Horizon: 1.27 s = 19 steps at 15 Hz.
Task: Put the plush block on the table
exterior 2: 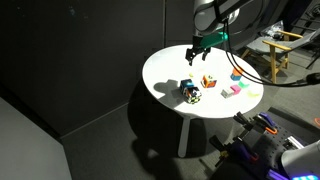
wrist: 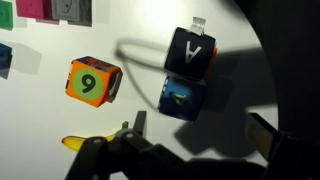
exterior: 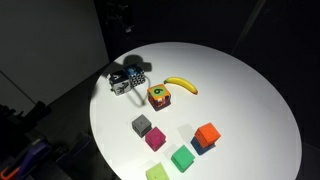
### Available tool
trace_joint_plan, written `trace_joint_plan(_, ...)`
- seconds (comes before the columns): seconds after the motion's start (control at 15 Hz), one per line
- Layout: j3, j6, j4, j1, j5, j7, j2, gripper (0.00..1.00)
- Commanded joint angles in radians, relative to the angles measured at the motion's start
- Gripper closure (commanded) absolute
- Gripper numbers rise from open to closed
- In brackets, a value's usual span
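The plush block is orange with a green disc and a "9" on its face. It sits on the round white table, next to a banana. It shows in both exterior views. My gripper is open and empty, hovering above the table. The plush block lies left of its fingers in the wrist view, apart from them. In an exterior view the gripper hangs above the table's far side.
A black block marked "A" touches a blue-faced block just ahead of the fingers. Together they appear as a patterned pair. Grey, magenta, green and orange-red cubes lie near the front edge.
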Motion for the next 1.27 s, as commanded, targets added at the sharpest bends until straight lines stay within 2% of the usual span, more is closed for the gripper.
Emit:
trace_joint_plan(0.0,0.013,-0.073,-0.053,0.005,0.032,-0.036,-0.093,0.00)
trace_joint_plan(0.47,0.028,-0.156,-0.099,0.025,0.012,-0.027,-0.191,0.00)
trace_joint_plan(0.87,0.034,-0.054,-0.201,0.039,0.002,0.002,-0.290,0.00)
trace_joint_plan(0.93,0.033,-0.093,-0.143,0.035,0.007,-0.012,-0.232,0.00)
trace_joint_plan(1.2,0.034,-0.088,-0.151,0.035,0.007,-0.012,-0.234,0.00)
